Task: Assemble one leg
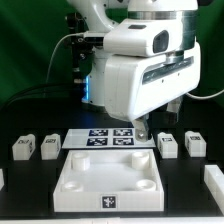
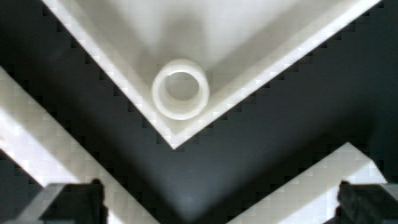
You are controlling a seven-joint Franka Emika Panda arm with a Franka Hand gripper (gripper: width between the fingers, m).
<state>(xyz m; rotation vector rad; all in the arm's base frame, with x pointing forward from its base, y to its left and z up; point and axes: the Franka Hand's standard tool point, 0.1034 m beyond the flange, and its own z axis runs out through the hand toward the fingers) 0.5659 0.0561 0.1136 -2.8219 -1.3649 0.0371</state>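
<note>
Several legs, small white blocks with marker tags, stand on the black table. Two [image 1: 22, 147] [image 1: 49, 146] are at the exterior view's left and two [image 1: 168, 144] [image 1: 195, 143] at its right. My gripper [image 1: 152, 124] hangs just off the near right corner of the large white square panel [image 1: 75, 183], near two white bars. In the wrist view the gripper [image 2: 217, 206] is open and empty. Its dark fingers [image 2: 71, 204] show on either side of a panel corner with a round socket [image 2: 182, 87]. No leg shows in the wrist view.
The marker board [image 1: 108, 138] lies just behind the panel. A long white bar lies at the right edge and one is cut off at the left edge [image 1: 2, 179]. The arm's bulky white body fills the upper middle of the exterior view.
</note>
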